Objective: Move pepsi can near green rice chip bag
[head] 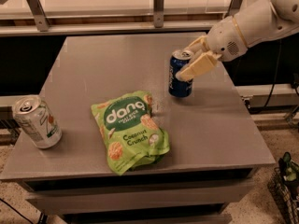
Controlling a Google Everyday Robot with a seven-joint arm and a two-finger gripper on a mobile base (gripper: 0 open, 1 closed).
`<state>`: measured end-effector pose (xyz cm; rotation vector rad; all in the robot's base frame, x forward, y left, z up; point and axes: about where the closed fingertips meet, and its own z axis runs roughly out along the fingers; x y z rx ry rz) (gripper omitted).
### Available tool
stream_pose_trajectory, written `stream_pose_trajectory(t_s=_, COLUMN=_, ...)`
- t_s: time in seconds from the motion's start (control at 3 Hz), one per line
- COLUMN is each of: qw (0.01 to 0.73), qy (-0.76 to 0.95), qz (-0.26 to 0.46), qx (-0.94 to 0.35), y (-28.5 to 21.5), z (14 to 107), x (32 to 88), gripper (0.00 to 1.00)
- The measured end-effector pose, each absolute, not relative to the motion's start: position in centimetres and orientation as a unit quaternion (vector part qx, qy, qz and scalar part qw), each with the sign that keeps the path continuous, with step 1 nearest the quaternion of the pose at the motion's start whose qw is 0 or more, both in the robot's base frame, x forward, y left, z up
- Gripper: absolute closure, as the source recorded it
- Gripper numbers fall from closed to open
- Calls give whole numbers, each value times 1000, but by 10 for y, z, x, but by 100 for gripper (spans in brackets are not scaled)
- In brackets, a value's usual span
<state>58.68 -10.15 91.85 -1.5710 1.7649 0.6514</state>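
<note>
The pepsi can (179, 73) is dark blue with a silver top and stands upright right of the table's middle. My gripper (195, 59) comes in from the right on a white arm and is shut on the can near its top, one cream finger (196, 66) across the can's right side. The green rice chip bag (131, 129) lies flat near the table's front, left and in front of the can, with a short gap between them.
A white-silver can (36, 122) with green and red marks stands at the table's left front edge. The grey table (117, 59) has a rail and shelf behind it. A dark drop lies past the right edge.
</note>
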Motion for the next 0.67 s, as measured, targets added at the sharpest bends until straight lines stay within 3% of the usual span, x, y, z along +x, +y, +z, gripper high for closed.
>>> stream_pose_trajectory(t_s=0.67, qw=316, qy=639, qz=273, qx=-646, y=-70, z=904, x=553, gripper=100)
